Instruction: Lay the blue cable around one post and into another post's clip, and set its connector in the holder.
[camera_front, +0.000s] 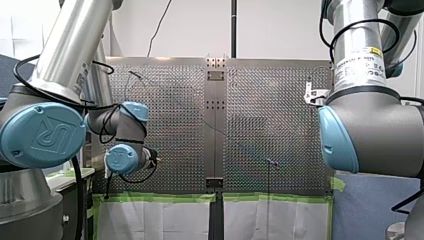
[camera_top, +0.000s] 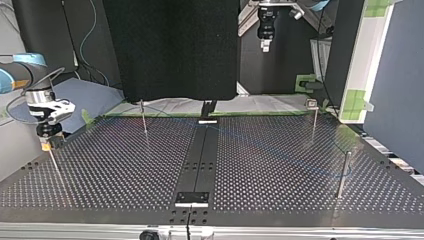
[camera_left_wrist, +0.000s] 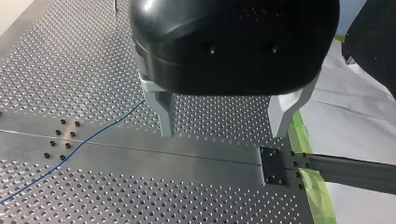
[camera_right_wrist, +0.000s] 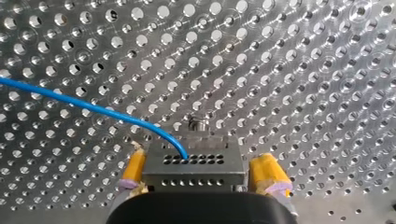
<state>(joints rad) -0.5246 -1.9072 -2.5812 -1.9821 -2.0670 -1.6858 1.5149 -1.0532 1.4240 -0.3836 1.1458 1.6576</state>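
Note:
The blue cable (camera_right_wrist: 88, 107) runs over the perforated plate and ends in a grey block with rows of holes (camera_right_wrist: 194, 163). My right gripper (camera_right_wrist: 200, 181) is open, with a yellow pad (camera_right_wrist: 268, 172) on each side of that block. In the top view my right gripper (camera_top: 48, 144) sits on top of a thin post (camera_top: 56, 167) at the left edge. My left gripper (camera_left_wrist: 223, 133) is open and empty above the plate, its metal fingers (camera_left_wrist: 164, 114) spread, and the cable (camera_left_wrist: 70, 151) lies off to one side. It hangs high at the back (camera_top: 265, 42). The cable (camera_top: 260, 144) crosses the table faintly.
Three more posts stand on the plate: one at the back left (camera_top: 144, 119), one with a small clip on top at the back right (camera_top: 313, 120), and one at the right (camera_top: 342, 174). A dark centre strip (camera_top: 200, 155) divides the table. Green tape (camera_left_wrist: 310, 186) marks its edge.

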